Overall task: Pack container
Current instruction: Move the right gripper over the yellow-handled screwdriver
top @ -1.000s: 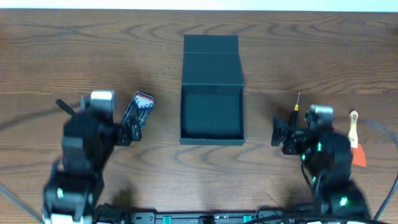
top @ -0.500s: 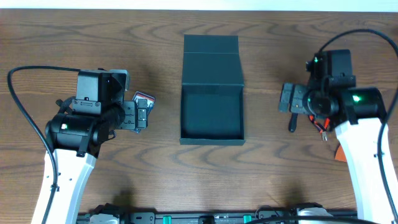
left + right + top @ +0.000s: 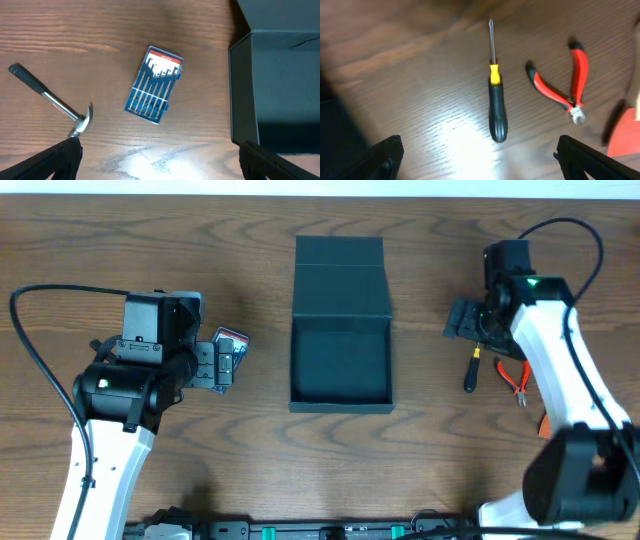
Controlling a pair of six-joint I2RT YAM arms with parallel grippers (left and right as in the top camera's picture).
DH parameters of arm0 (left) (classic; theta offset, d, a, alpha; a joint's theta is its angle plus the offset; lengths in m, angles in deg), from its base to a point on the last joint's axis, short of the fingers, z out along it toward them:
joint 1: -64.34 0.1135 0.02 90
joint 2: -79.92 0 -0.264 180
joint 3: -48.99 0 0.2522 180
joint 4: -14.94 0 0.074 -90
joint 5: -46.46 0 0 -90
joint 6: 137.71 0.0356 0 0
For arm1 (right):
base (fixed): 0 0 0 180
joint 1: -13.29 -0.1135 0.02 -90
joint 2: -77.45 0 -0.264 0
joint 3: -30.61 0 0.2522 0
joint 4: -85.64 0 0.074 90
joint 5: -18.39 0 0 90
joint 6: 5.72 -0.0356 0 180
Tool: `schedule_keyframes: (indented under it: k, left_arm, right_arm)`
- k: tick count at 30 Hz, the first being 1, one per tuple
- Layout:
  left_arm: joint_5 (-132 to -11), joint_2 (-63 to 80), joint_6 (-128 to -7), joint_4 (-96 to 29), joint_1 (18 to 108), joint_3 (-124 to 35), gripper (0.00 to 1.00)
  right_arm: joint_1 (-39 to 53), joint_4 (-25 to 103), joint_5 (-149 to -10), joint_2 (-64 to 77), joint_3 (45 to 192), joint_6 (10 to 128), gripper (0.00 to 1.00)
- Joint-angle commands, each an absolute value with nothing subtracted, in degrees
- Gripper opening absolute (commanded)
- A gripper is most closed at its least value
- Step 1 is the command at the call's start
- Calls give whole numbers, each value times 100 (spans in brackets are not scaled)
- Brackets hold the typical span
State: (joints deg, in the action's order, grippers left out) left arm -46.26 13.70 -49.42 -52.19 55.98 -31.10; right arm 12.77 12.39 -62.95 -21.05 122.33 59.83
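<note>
The container (image 3: 340, 370) sits open at the middle of the table (image 3: 100, 240), its flap lid (image 3: 340, 280) folded back toward the far edge, and nothing shows inside it. The 2 grippers are empty, jaws spread wide. The left gripper (image 3: 160, 152) hangs over the screwdriver set (image 3: 154, 85), with a hammer (image 3: 55, 102) near it. The right gripper (image 3: 477, 150) hangs over a screwdriver (image 3: 496, 100), with pliers (image 3: 560, 85) just beside it. The step in hand looks like picking the first tool. Each wrist should turn so the jaws cross the tool's narrow side, drop straight and close at mid-length. The right must stay clear of the pliers, and only 1 arm at a time should reach into the box.
</note>
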Motion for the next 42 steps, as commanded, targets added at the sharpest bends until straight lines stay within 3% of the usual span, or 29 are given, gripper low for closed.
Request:
schedule_keyframes:
  k: [1, 14, 25, 42]
  left_arm:
    - [-4515, 1368, -5017, -5210, 5628, -3241, 98]
    - [-4517, 1368, -5017, -5210, 5628, -3241, 98]
    - [-4517, 1368, -5017, -5208, 5628, -3241, 98]
    - [-4517, 1368, -5017, -5204, 5628, -3241, 98]
  right_arm:
    - [1332, 1252, -6194, -2461, 12344, 5633, 99]
    - [1503, 1379, -6330, -3390, 12342, 5764, 99]
    - [1791, 1740, -6686, -3537, 12237, 6379, 99]
    - [1793, 2470, -6741, -3552, 11500, 6376, 99]
